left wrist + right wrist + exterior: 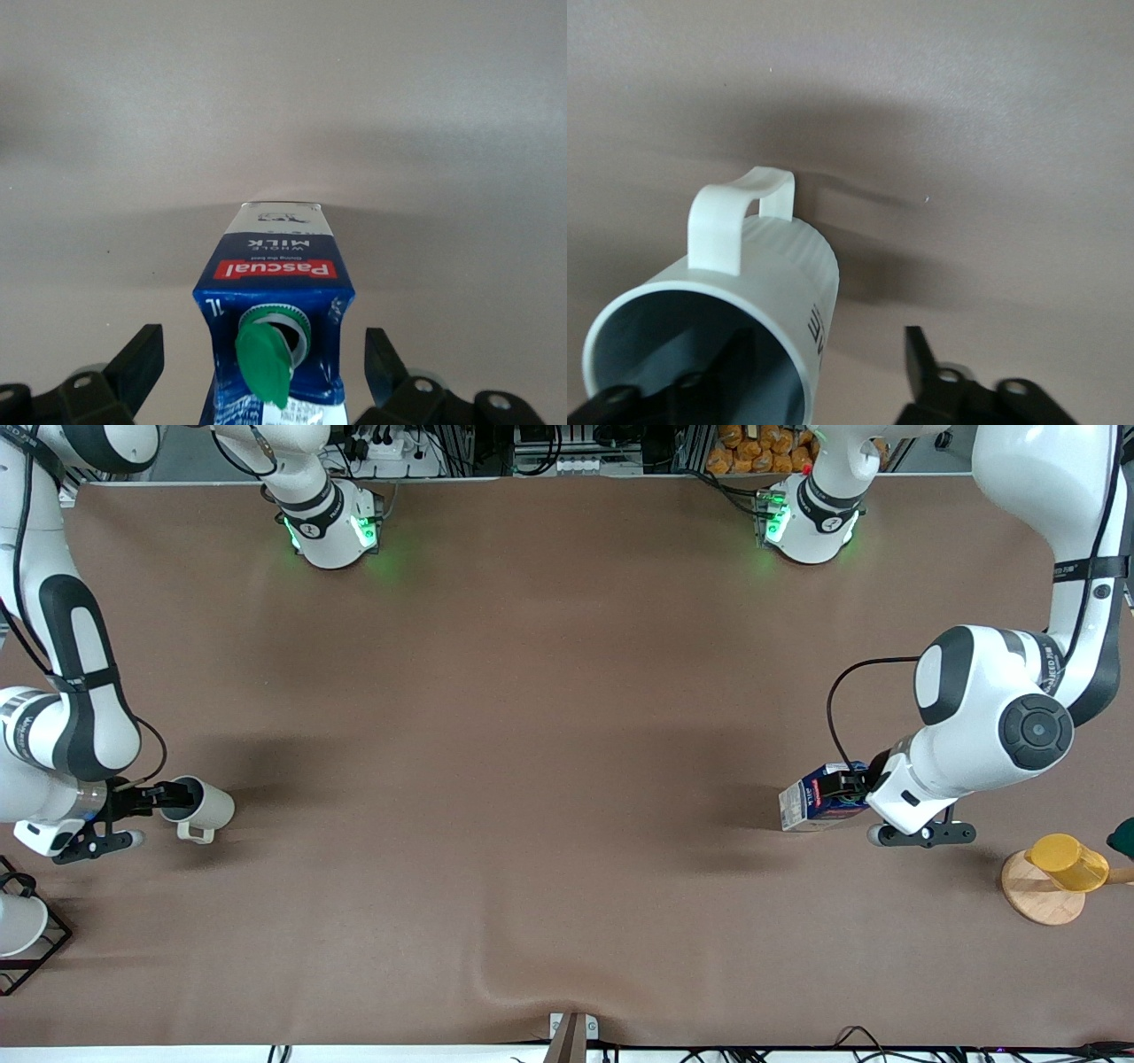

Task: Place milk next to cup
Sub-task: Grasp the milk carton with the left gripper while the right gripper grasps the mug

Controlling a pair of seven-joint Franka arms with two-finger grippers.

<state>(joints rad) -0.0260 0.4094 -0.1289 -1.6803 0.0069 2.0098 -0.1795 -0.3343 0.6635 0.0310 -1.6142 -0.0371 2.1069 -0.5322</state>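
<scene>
The milk, a dark-blue carton with a green cap and a red label band, stands on the table toward the left arm's end. My left gripper is down around its top. In the left wrist view the carton sits between the fingers of the left gripper, with a gap on each side. The cup, a cream-white mug with a grey inside, stands toward the right arm's end. My right gripper straddles its rim. One finger is inside the cup, and the other finger is outside, apart from the wall.
A yellow cup hangs on a wooden mug stand with a round base near the left arm's end. A white cup in a black wire frame sits at the table's edge near the right arm's end. The brown cloth has a fold near the front edge.
</scene>
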